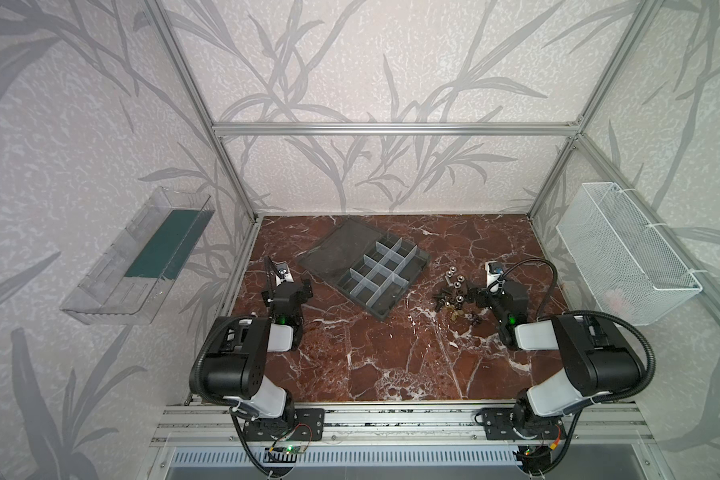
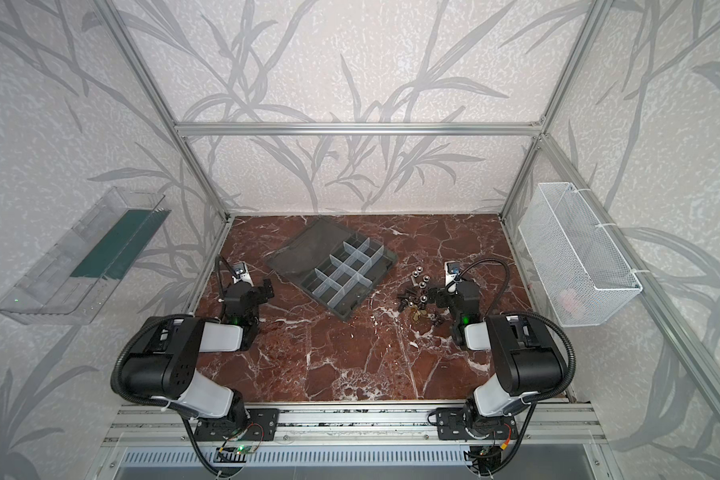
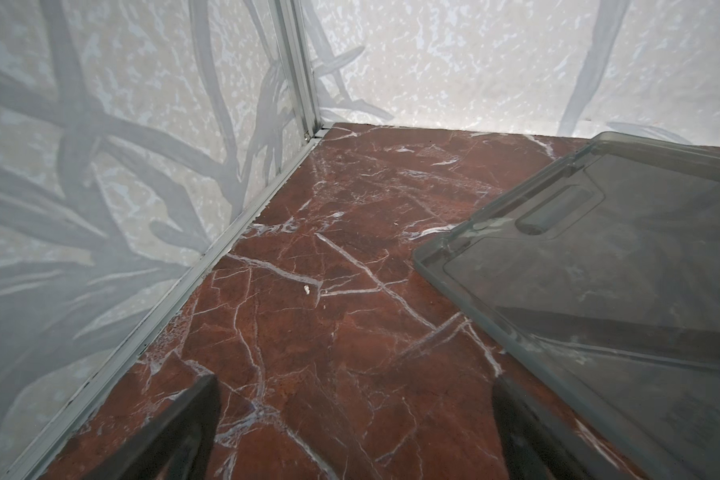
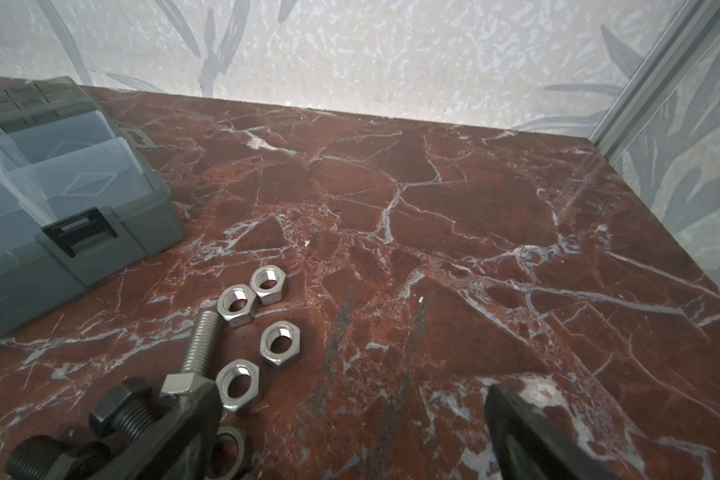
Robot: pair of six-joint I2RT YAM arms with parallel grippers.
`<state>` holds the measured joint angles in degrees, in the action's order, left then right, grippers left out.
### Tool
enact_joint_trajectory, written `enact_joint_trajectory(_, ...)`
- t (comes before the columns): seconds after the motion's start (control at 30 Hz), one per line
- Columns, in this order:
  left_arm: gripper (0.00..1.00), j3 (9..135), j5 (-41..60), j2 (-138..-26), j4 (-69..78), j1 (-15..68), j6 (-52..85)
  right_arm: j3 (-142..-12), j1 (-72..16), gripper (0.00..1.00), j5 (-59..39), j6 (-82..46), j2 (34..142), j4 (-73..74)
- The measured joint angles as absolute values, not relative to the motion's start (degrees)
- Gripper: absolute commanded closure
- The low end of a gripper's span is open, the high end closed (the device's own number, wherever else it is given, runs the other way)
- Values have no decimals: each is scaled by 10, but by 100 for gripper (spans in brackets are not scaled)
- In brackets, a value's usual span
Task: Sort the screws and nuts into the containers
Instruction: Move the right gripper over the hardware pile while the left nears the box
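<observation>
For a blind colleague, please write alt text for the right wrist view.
The open right gripper hangs low over a red marble table. Silver and black screws and loose silver nuts lie just beside it; the grey organizer box stands apart from them.

So the containers (image 1: 377,272) are sitting around the middle of the table (image 1: 371,357), toward the back, with the lid (image 1: 337,249) lying flat behind-left of them. The nuts (image 1: 458,284) and the screws (image 1: 442,297) are lying loose just right of them, with the nuts mostly further back. The right gripper (image 1: 474,296) is sitting right beside that pile, and the left gripper (image 1: 306,288) is sitting left of the containers.
</observation>
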<state>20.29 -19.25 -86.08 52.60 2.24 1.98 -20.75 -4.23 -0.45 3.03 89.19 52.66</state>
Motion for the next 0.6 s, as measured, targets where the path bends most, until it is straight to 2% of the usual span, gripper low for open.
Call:
enact_joint_trajectory(0.27, 1, 233, -163, -688, 401, 39, 14, -263, -46, 1, 9, 17, 774, 368)
enact_joint_trajectory(0.47, 1, 301, -124, -634, 272, 61, 63, -411, -56, 1, -8, -51, 730, 114)
enact_joint_trajectory(0.6, 0, 326, -122, -623, 197, 98, 107, -493, -108, 1, 6, -109, 729, -57)
